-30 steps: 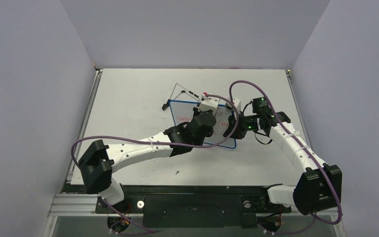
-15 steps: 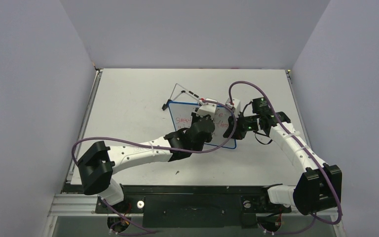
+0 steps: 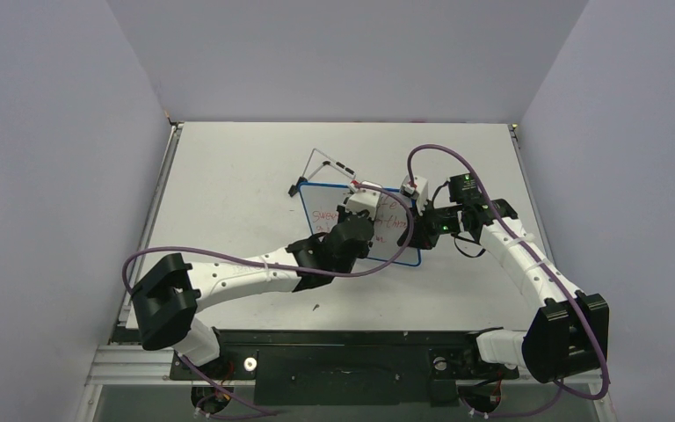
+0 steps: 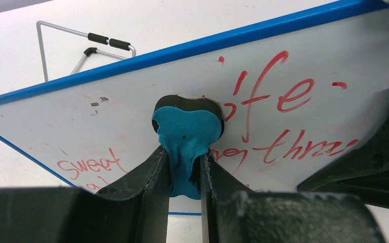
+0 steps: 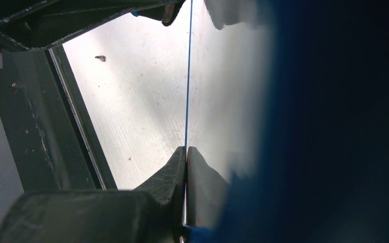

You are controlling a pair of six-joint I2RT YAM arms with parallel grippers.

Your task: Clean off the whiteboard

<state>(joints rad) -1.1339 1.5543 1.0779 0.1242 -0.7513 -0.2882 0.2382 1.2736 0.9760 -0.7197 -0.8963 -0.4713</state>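
Whiteboard (image 3: pixel 321 200) stands tilted near the middle of the counter (image 3: pixel 228 167). Its wire stand (image 3: pixel 319 159) shows past its far edge. Right jaws are closed on the board's right side, with the thin blue rim running straight in between the fingers (image 5: pixel 174 167). Left jaws grip the eraser (image 4: pixel 187 132): blue foam squeezed, black face pressed on the board's upper middle. Red handwriting (image 4: pixel 283 93) lies right of and below the eraser; "sweet" is legible at lower left.

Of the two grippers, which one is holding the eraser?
The left gripper: its jaws are shut on the blue-and-black eraser, held against the whiteboard. The right gripper holds no eraser; it only pinches the whiteboard's blue rim.
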